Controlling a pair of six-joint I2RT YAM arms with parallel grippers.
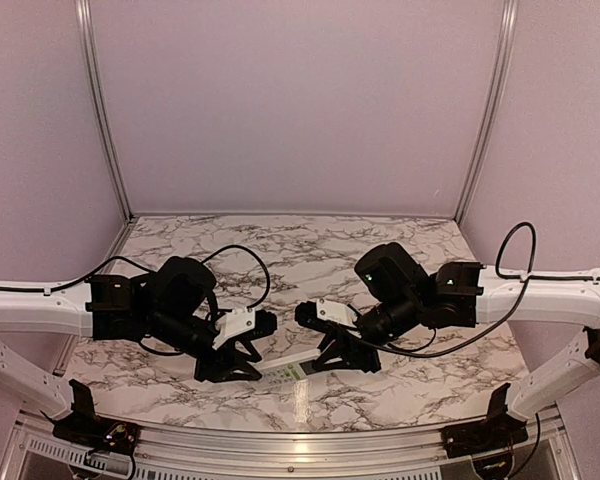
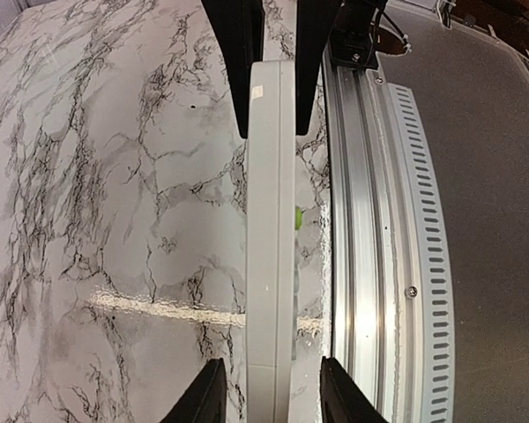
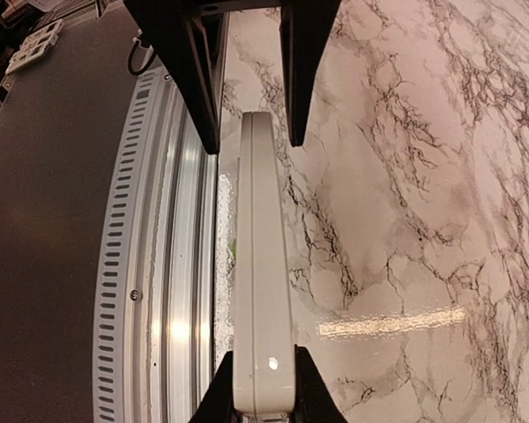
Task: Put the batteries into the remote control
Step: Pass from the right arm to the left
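Near the front edge of the worktop (image 1: 310,250), the remote control (image 3: 263,264) is held on edge. The right end effector (image 3: 263,388) clamps one end. The left end effector (image 2: 269,397) straddles the other, jaws parted. No batteries show, so loading likely remains undone.

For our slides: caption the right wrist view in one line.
Right pincer clamps the white remote; left pincer flanks its far end.
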